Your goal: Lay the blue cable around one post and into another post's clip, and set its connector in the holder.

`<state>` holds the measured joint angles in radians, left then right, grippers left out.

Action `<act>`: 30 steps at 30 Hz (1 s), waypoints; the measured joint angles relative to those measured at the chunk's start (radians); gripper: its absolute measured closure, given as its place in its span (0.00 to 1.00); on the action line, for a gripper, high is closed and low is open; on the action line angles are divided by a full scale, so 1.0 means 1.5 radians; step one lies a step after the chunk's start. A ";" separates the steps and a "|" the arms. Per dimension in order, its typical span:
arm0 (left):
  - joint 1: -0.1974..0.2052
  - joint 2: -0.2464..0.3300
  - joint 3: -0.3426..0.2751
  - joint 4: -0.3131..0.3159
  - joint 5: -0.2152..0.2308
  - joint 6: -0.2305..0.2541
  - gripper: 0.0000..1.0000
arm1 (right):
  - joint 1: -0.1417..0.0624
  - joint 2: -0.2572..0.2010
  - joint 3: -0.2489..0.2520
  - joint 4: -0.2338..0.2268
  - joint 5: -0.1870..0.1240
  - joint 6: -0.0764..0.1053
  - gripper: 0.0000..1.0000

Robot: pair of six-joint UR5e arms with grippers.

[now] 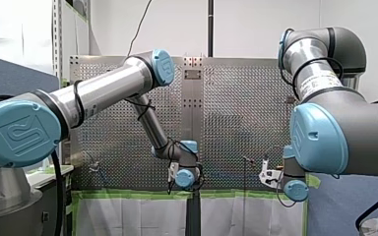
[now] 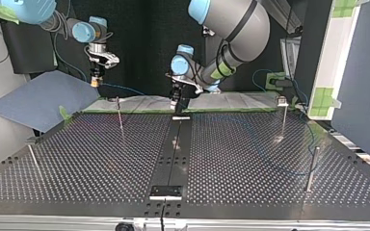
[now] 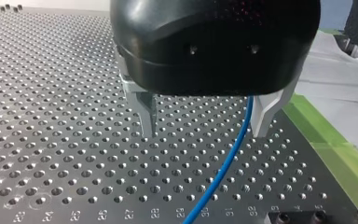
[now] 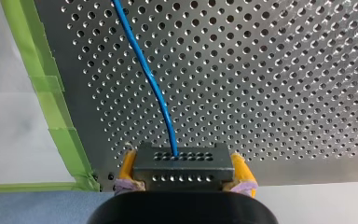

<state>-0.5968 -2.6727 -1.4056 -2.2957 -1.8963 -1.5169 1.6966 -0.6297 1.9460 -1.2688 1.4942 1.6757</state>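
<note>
— Between the yellow pads of my right gripper point(image 4: 184, 171) sits the connector point(image 4: 182, 161), clamped. The blue cable point(image 4: 144, 70) leaves its face and runs straight ahead over the perforated table point(image 4: 284, 70).
— And my left gripper point(image 3: 205, 131)?
— Its fingers stand apart, gripping nothing. The cable drops between them, close beside the pale one.
— Which way does the cable lie?
— In the top view, its length runs from the connector at the left toward my left gripper at the middle. A thin post point(image 2: 119, 114) stands near that span, nearer my right arm, I judge; the line is faint there.
— Any writing?
— Printed numbers point(image 3: 103, 215) along the table's edge, 25 to 28 legible, and the UR emblem point(image 1: 23, 132) on a joint cap.
</note>
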 joint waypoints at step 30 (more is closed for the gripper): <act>0.000 0.000 -0.001 -0.009 0.019 0.002 0.00 | -0.008 0.000 -0.007 -0.002 -0.001 0.009 1.00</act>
<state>-0.5966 -2.6724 -1.4068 -2.3088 -1.8679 -1.5135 1.6851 -0.6294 1.9356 -1.2713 1.4933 1.6892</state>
